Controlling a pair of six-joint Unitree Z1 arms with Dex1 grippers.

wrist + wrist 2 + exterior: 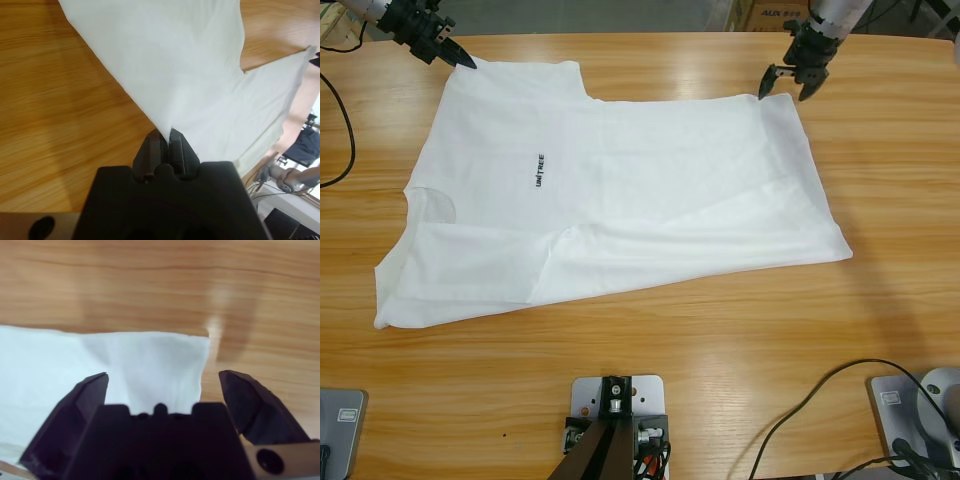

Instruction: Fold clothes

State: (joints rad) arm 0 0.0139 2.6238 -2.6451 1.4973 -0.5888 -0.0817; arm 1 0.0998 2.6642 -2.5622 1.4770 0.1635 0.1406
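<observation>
The left tool point(164, 142) is clenched on a corner of the white T-shirt point(610, 200); in the left wrist view its 2 black jaws meet with a pinch of white cloth drawn up between them, and the fabric fans outward from that point across the wood. In the high view this tool point(463, 60) sits at the shirt's far left corner, at a sleeve tip, with its arm reaching in from the upper left corner.

The right tool point(162, 387) is released, its 2 jaws spread wide apart. Between them, in the right wrist view, lies a squared corner of the shirt, flat on the wood and not gripped. In the high view the same tool point(788, 85) hangs just above the shirt's far right corner, at the hem end, its arm coming down from the top edge.

The T-shirt lies spread chest-up on the worktop point(880, 320), its neck opening toward the left and its hem toward the right. A small dark line of text point(539, 170) runs across the chest, left of the shirt's middle. The shirt's near edge slants, and low folds cross its near half.
</observation>
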